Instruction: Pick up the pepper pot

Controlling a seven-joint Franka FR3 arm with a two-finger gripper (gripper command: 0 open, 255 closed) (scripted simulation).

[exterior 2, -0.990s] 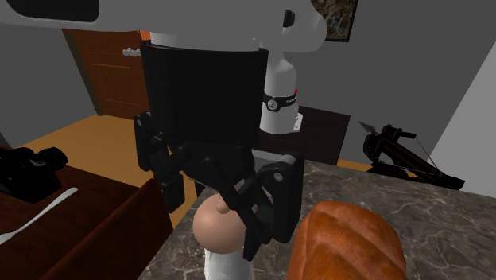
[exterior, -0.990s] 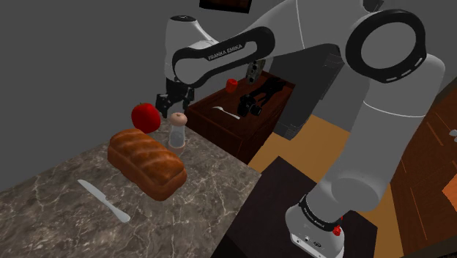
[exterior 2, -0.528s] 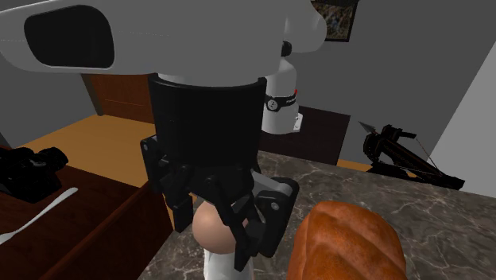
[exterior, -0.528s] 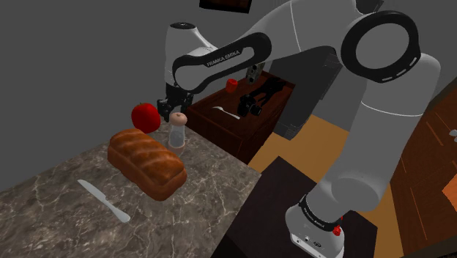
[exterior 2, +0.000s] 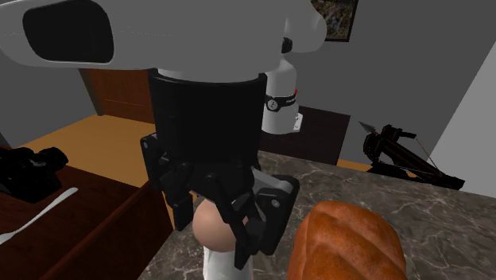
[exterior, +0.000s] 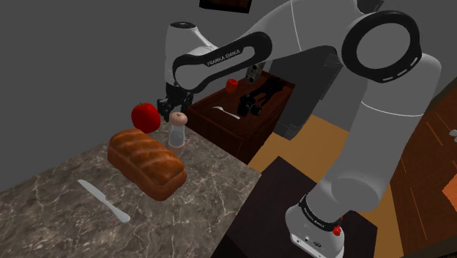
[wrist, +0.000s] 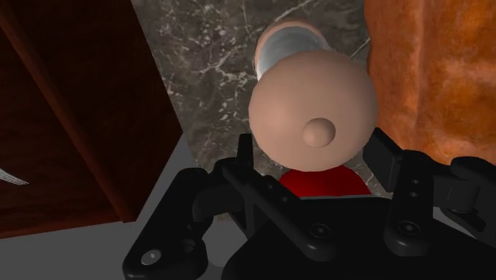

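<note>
Pink-capped pepper pot (exterior 2: 208, 229), half hidden by fingers (exterior 2: 267, 213)

In the second exterior view the pincer (exterior 2: 218, 229) covers much of the pepper pot (exterior 2: 204, 231). The pot's lower body runs off the bottom edge, as does the bread loaf (exterior 2: 346, 243). In the wrist view the pot's rounded cap hides most of its clear body, and the red apple (wrist: 322, 181) shows only as a patch between cap and pincer. In the shoulder view the pale utensil (exterior: 225, 111) on the dark cabinet (exterior: 227, 128) is too small to identify.
</note>
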